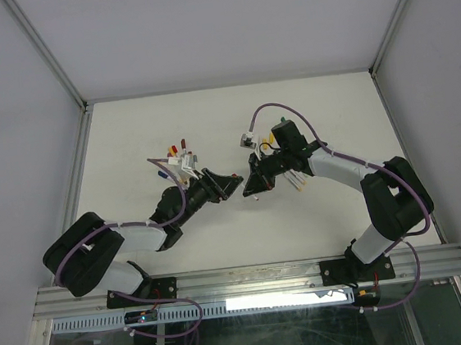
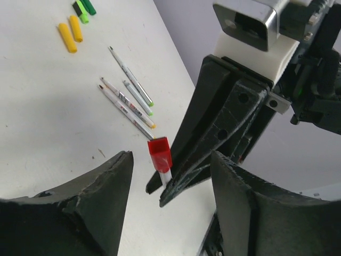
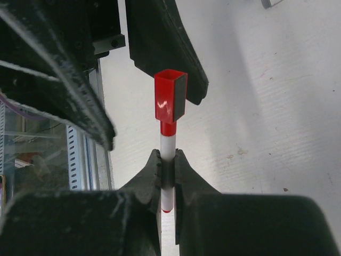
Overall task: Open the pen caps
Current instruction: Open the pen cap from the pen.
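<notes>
My right gripper (image 3: pixel 167 157) is shut on a white pen barrel (image 3: pixel 168 144) and holds it out toward the left arm. A red pen cap (image 3: pixel 170 96) sits on the barrel's far end. My left gripper (image 2: pixel 170 160) is open, one finger on each side of that red cap (image 2: pixel 160 154), and neither finger touches it. From above, the left gripper (image 1: pixel 233 184) and the right gripper (image 1: pixel 254 186) meet tip to tip over the middle of the table.
Several uncapped pen barrels (image 2: pixel 130 101) lie on the white table beyond the grippers, with yellow caps (image 2: pixel 69 34) and green caps (image 2: pixel 85 8) farther off. More pens and caps lie in a cluster at the back left (image 1: pixel 181 161) and near the right arm (image 1: pixel 264 142).
</notes>
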Robot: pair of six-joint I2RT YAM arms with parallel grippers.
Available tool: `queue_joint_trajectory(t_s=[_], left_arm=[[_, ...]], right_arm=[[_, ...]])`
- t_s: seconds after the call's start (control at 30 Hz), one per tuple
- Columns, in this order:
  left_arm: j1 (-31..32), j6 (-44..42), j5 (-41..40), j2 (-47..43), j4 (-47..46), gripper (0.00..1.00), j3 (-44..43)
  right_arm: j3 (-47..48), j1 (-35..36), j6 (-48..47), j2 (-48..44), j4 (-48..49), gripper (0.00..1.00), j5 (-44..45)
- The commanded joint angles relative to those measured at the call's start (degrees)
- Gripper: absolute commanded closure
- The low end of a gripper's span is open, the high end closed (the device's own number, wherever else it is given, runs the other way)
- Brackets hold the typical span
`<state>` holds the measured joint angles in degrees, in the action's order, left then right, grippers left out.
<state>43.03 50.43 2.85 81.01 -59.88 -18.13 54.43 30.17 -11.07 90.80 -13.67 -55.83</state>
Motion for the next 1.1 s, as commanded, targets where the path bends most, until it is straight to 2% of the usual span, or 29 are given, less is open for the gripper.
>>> queue_joint_trajectory(t_s=[0.0,0.17,0.27,0.4,0.5,0.7,0.9,1.07], left_arm=[[-0.52,1.16,-3.41,2.93,-2.96,0.43,-3.28],[-0.50,3.57,-3.01,6.07,-3.87,0.50,-5.02],[-0.54,4.24,-2.07,7.75,-4.87,0.59,-5.65],[-0.54,4.61,-2.26,8.54,-5.63,0.85,-5.86],[-0.66,3.43,-4.33,7.19,-4.89,0.99,-6.15],[-4.61,-2.26,-13.00,-0.24,4.76,1.00,-10.26],[-14.80,1.14,-14.83,-4.04,8.64,1.00,-14.82],[-16.78,2.80,-16.15,-4.67,11.23,1.00,-17.74]], right_arm=[[2.87,-0.07,-0.88,0.25,1.00,1.00,-1.56],[2.86,-0.09,-0.88,0.20,0.98,1.00,-1.48],[2.79,-0.08,-0.88,0.16,1.08,1.00,-1.38],[2.82,-0.09,-0.88,0.26,0.89,1.00,-1.13],[3.00,-0.11,-0.88,0.65,0.46,1.00,-0.58],[3.53,-0.02,-0.79,1.55,-0.84,1.00,-0.16],[3.96,0.06,-0.86,2.45,-2.32,1.00,0.72],[4.59,0.10,-1.76,2.45,-4.29,1.00,3.68]])
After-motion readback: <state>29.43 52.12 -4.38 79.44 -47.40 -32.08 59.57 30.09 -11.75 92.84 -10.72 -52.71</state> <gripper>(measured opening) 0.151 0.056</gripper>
